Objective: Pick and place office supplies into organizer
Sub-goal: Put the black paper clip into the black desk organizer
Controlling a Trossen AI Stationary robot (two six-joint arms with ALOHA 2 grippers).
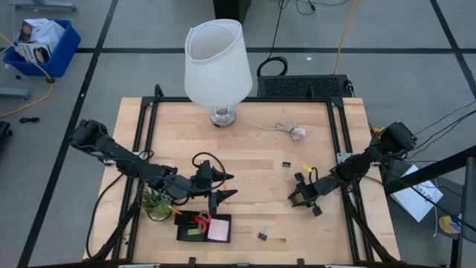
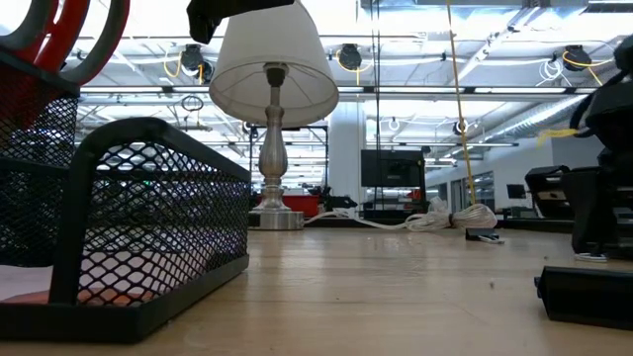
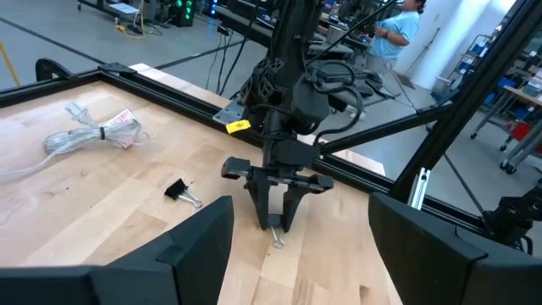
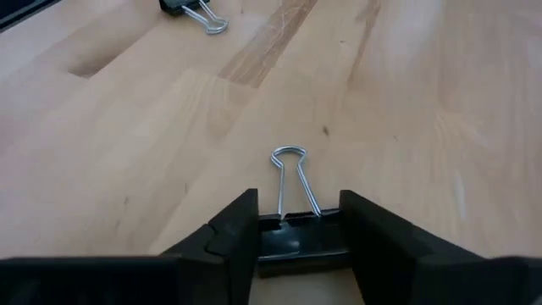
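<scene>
Standing near the front edge of the table, the organizer (image 1: 195, 232) holds the red-handled scissors (image 1: 201, 218) upright in its mesh cup and the pink sticky-note pad (image 1: 219, 230) flat in its tray part. Just behind it hovers the left gripper (image 1: 222, 187), fingers spread, holding nothing. Well to the right of the organizer, the right gripper (image 4: 298, 229) is down on the wood with its fingers pressed against both sides of a black binder clip (image 4: 292, 233). Another binder clip (image 1: 262, 235) lies just right of the organizer.
</scene>
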